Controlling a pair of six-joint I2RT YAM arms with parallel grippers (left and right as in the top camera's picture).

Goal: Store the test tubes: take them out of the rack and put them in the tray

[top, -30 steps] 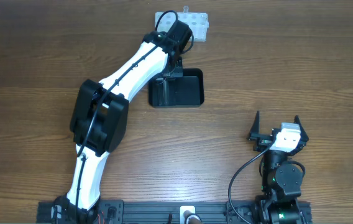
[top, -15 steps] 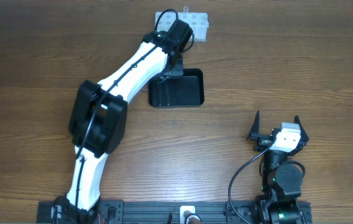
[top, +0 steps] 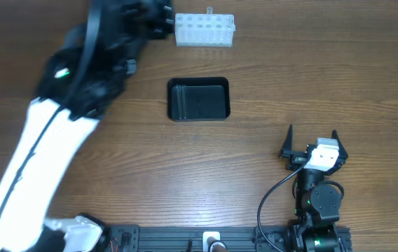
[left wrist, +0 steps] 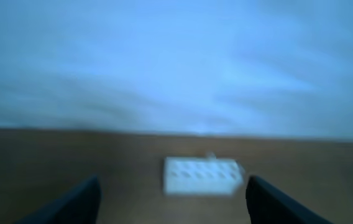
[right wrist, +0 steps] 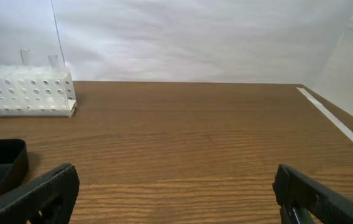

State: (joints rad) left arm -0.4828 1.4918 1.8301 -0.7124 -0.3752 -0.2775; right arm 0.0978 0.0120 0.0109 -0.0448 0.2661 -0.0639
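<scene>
Left arm [top: 80,77] now away from tray [top: 213,105]

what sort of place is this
Likely a robot test bench, not a working lab: left arm and right arm at a wood-grain table, a test tube rack and black tray on it, white backdrop behind.

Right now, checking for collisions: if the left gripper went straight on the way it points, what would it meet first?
Probably the white rack, lying ahead between the left gripper's open fingers. Depth and height are hard to judge, so it might pass above toward the pale wall.
</scene>
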